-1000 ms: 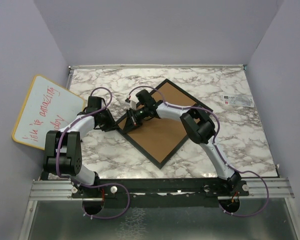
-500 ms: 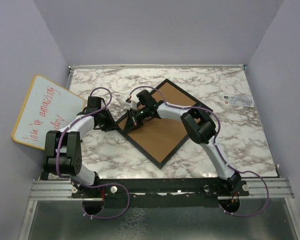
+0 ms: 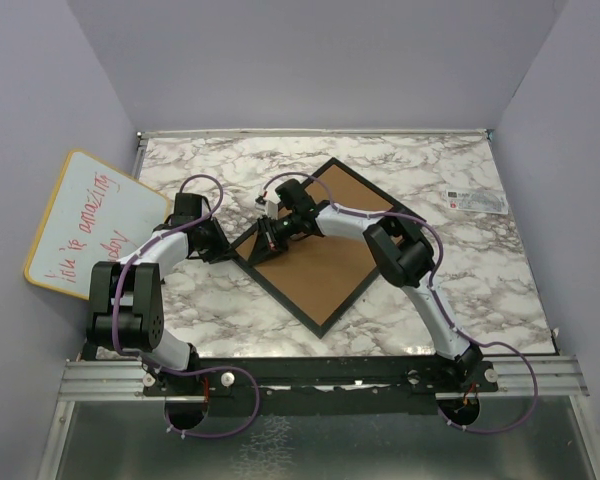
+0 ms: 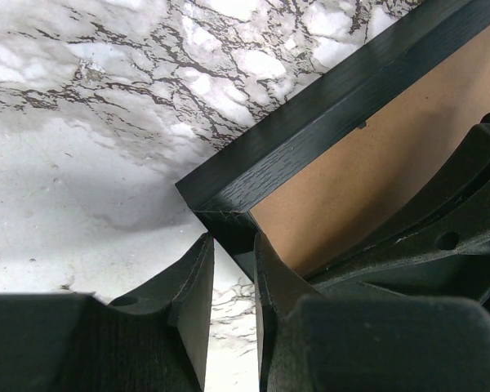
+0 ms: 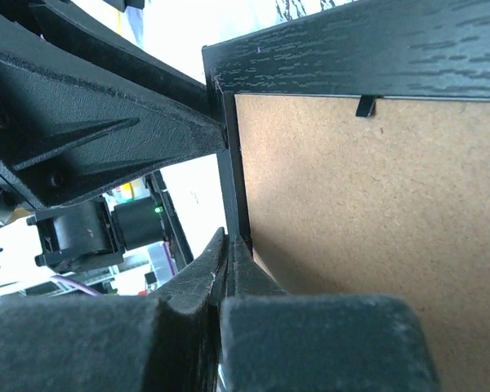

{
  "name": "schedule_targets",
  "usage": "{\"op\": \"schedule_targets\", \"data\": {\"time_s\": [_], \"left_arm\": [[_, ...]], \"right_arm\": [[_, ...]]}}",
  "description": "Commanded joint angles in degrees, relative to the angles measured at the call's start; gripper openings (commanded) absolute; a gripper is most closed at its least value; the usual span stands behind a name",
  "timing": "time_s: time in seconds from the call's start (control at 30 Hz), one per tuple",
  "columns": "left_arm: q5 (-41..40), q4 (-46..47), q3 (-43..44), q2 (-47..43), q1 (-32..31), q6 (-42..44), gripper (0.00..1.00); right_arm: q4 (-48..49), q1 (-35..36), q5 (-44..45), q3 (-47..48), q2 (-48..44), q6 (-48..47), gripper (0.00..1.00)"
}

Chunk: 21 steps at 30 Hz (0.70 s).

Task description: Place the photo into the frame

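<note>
The black frame (image 3: 280, 297) lies face down on the marble table, its brown backing board (image 3: 320, 265) facing up. The photo is out of view. My left gripper (image 3: 230, 252) is at the frame's left corner. In the left wrist view that corner (image 4: 229, 216) sits between the tips of the left gripper (image 4: 233, 245), jaws narrowly apart and closed on it. My right gripper (image 3: 264, 238) reaches in from the right to the same corner. In the right wrist view the right gripper (image 5: 229, 245) is shut, its tips against the inner edge of the frame (image 5: 376, 57) beside the board (image 5: 367, 229).
A yellow-rimmed whiteboard (image 3: 90, 225) with red writing leans off the table's left side. A small white label (image 3: 475, 199) lies at the back right. A black retaining clip (image 5: 366, 106) sticks out from the frame's rail over the board. Grey walls enclose three sides.
The right wrist has crept slightly to the right near the frame's left corner. The left arm and the frame have stayed put.
</note>
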Motion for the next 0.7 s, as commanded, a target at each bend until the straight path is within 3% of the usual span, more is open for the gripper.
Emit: {"op": "schedule_targets", "data": {"time_s": [0.0, 0.5, 0.67], "left_arm": [[-8.4, -3.9, -3.8, 4.2, 0.5, 3.3, 0.24], [-8.2, -4.0, -3.0, 5.3, 1.0, 3.6, 0.23], [-8.1, -4.1, -2.4, 5.8, 1.1, 3.7, 0.23]], "right_arm": [[-5.7, -1.9, 15.4, -2.5, 1.6, -2.8, 0.01], [-13.9, -1.5, 33.5, -2.5, 0.3, -6.0, 0.01], [-10.3, -1.4, 31.3, -4.4, -2.2, -5.4, 0.07]]}}
